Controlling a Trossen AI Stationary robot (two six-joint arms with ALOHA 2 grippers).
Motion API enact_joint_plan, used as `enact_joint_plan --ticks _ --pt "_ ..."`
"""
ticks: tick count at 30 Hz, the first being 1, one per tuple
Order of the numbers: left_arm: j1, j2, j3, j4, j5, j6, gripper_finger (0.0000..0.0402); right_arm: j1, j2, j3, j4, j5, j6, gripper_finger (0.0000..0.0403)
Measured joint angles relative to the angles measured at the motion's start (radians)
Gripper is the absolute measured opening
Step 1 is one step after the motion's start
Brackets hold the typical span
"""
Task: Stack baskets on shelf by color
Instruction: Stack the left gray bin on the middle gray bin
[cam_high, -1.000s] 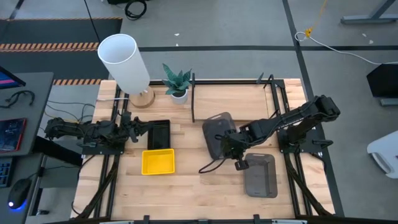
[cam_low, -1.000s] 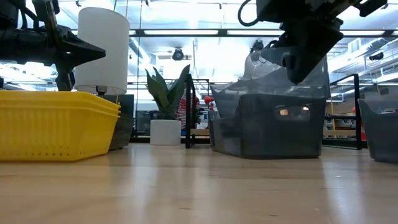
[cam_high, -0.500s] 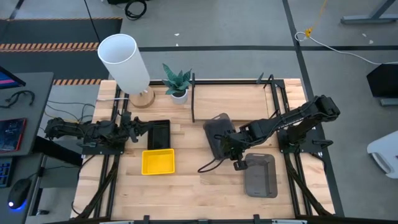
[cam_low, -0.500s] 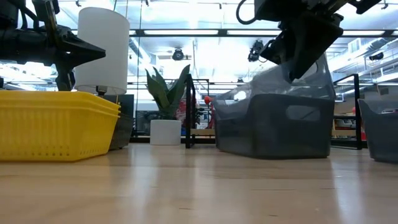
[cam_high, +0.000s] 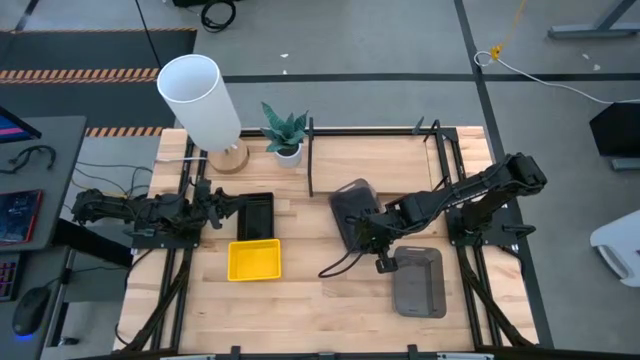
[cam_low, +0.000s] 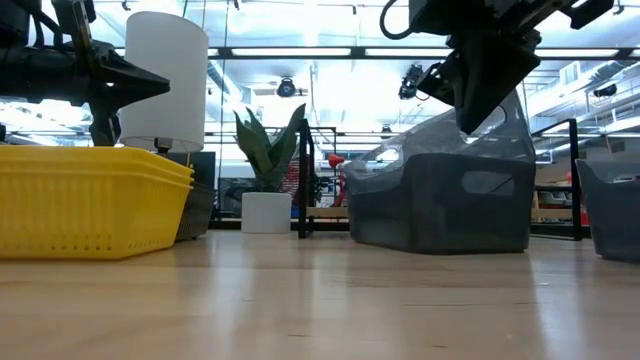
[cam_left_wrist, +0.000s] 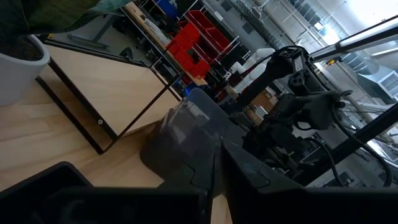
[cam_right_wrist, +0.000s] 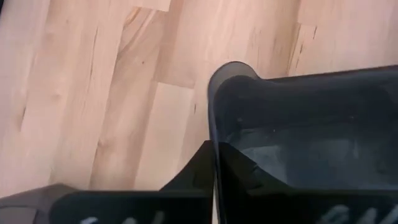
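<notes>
Overhead, right gripper (cam_high: 373, 236) pinches the near rim of a tilted dark grey basket (cam_high: 350, 212) beside the shelf (cam_high: 311, 160), likely to drag it aboard; left gripper (cam_high: 222, 201) waits clenched and empty over a black mesh basket (cam_high: 254, 216). Table-level: smooth, translucent, round-cornered grey plastic against ribbed yellow baskets (cam_low: 90, 198). Right wrist: fingers (cam_right_wrist: 205, 163) straddle the thin rim.

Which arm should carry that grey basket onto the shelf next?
The right. Its hand is already shut on the rim of the grey basket beside the shelf. The left hand sits over the black basket.
</notes>
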Motion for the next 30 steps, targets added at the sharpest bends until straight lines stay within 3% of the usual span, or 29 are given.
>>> enact_joint_plan --ticks 16,30 --pt "0.000 0.000 0.000 0.000 0.000 0.000 0.0035 0.000 0.000 0.056 0.029 0.025 0.029 0.0011" --pt "0.000 0.000 0.000 0.000 0.000 0.000 0.0037 -0.010 0.000 -0.010 0.117 -0.003 0.064 0.0011"
